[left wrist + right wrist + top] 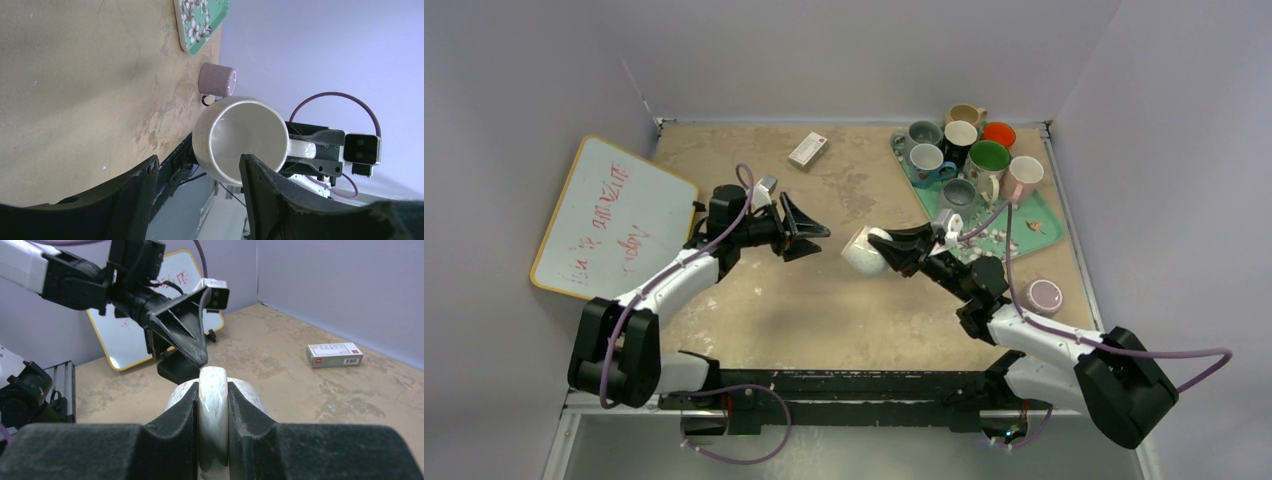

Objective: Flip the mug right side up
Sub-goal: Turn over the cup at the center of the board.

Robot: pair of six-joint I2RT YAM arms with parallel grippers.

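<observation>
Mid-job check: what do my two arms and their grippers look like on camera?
Both arms match: white link shells on the left arm and right arm, with black joints and bulky black shoulder housings. A purple cable loops along each. The left gripper and right gripper have matte black, wedge-shaped fingers, and a small pale camera module sits at each wrist.

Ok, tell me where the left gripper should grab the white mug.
Pinch the rim, one finger inside the mouth, coming straight in from the left gripper's side. The white mug lies sideways with its mouth facing that open gripper, and the right gripper occupies the handle.
</observation>
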